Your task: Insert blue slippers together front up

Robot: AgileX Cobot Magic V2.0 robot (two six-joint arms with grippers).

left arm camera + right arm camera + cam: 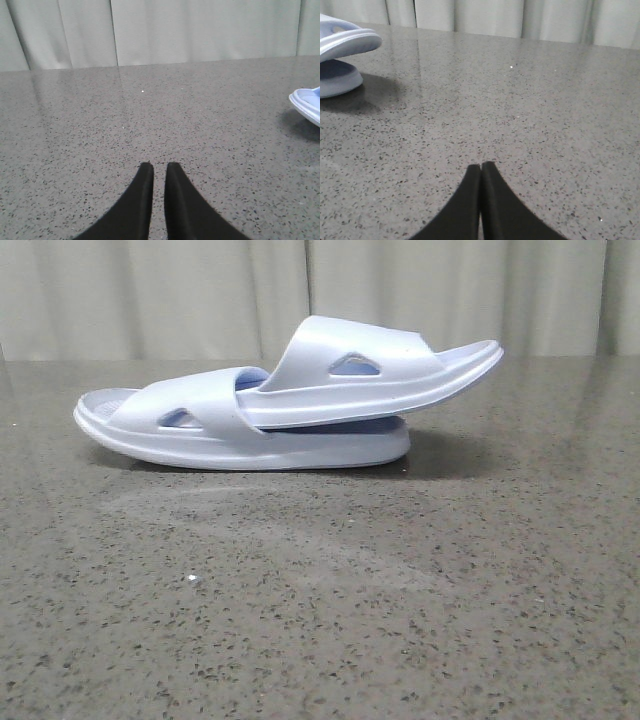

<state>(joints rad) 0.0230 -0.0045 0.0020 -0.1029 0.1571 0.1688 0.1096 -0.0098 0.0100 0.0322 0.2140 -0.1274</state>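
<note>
The two blue slippers lie nested at the back of the table in the front view. The lower slipper rests flat on its sole. The upper slipper has one end pushed under the lower one's strap, and its other end sticks out up and to the right. Neither gripper shows in the front view. My left gripper is empty over bare table, its fingers almost together with a thin slit; a slipper tip shows far off at the edge. My right gripper is shut and empty, away from the slippers' ends.
The table is grey speckled stone. A pale curtain hangs behind its far edge. A small white speck lies on the table in front of the slippers.
</note>
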